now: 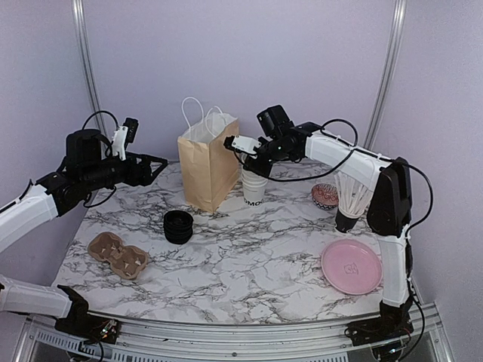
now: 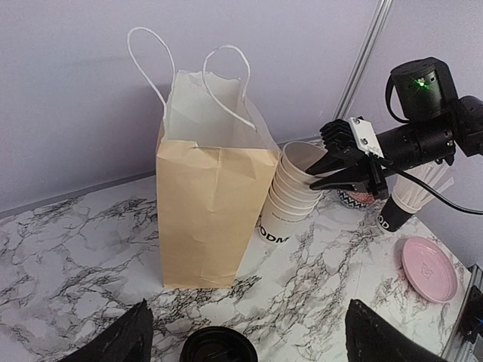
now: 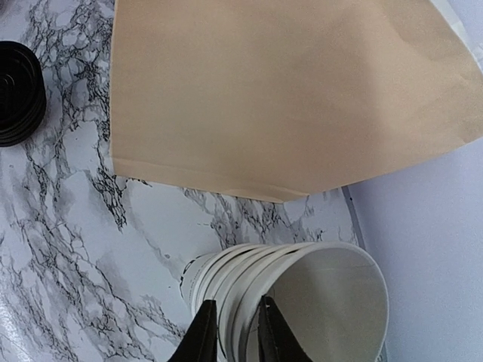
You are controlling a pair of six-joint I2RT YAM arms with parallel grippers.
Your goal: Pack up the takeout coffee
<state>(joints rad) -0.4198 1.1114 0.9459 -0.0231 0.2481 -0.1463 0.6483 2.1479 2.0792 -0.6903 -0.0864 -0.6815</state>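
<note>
The right hand (image 3: 235,308) was found closing on the rim of the cup stack (image 3: 219,277), beside the paper bag (image 3: 287,90) at the bench's (image 3: 75,249) far edge.

Tight by the bag, open in front.
The cup stack (image 1: 254,188) my right gripper (image 1: 253,167) straddles stands just beside the paper bag (image 1: 207,170), leaving me only a slit there; black lids (image 1: 178,226) stand before the bag, while bare marble table (image 1: 249,264) runs free between lids and pink plate (image 1: 351,266).

Matt kraft-paper bag (image 1: 207,166), smooth marble-look table (image 1: 249,264), paper cups (image 1: 254,188), plastic lids (image 1: 178,226)
</note>
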